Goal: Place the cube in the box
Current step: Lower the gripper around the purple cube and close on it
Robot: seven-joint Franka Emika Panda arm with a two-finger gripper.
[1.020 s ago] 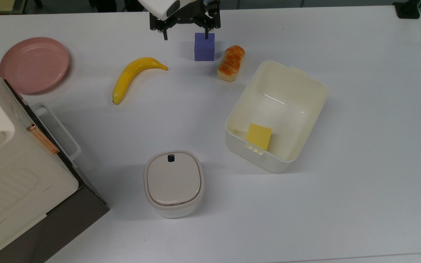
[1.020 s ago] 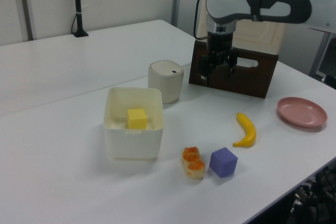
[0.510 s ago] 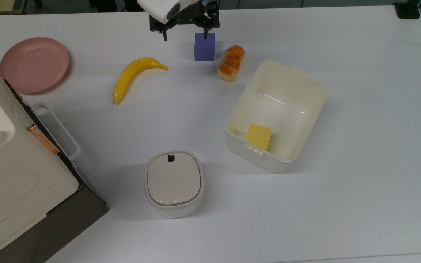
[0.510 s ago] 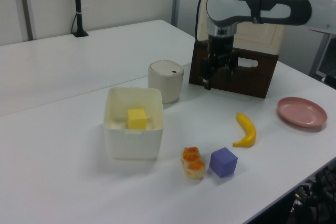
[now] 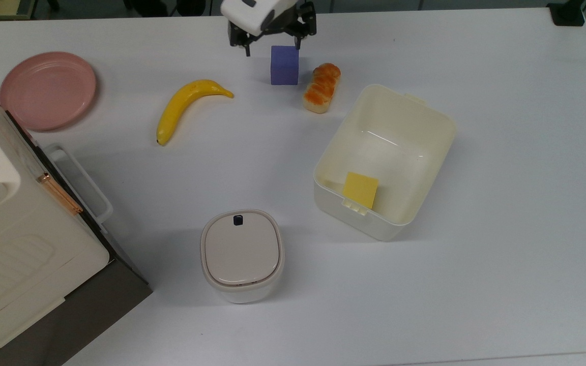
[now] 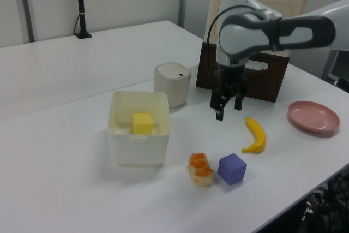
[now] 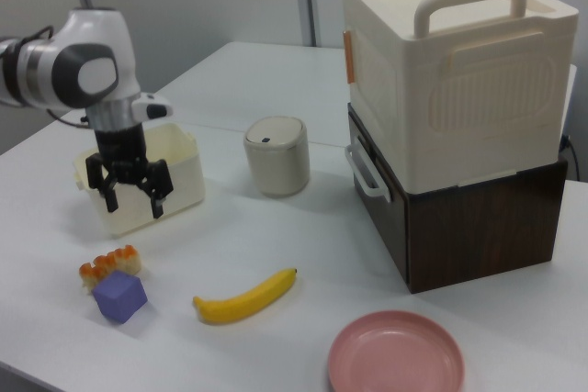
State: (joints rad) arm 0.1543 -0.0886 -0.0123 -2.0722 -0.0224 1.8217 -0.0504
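1. The end effector (image 7: 134, 196) hangs in the air above the white surface (image 5: 501, 152), pointing down, with its two dark fingers (image 7: 158, 201) spread apart and nothing between them.
2. In the top view the end effector (image 5: 272, 47) sits at the upper edge, just above the cube (image 5: 284, 65); in the left view the end effector (image 6: 228, 109) is clearly higher than the cube (image 6: 232, 168) and not touching it.
3. The cube (image 7: 119, 296), blue-purple and matte, rests flat on the surface, outside the box (image 5: 425, 122).
4. A bread roll (image 5: 321, 87) lies just beside the cube, on the top view's right of it; whether they touch cannot be told.
5. The box (image 6: 136, 145) is a cream-white open tub standing on the top view's right of the roll, near it but apart.
6. A yellow cube (image 5: 360, 189) lies inside the box, against one wall.
7. A banana (image 5: 186, 105) lies on the top view's left of the blue-purple cube, well apart from it.
8. A pink plate (image 5: 48, 89) sits farther toward the top view's left.
9. A lidded beige container (image 5: 242, 255) stands below the banana in the top view.
10. A cream case on a dark brown base (image 7: 459, 153) occupies the right view's right.
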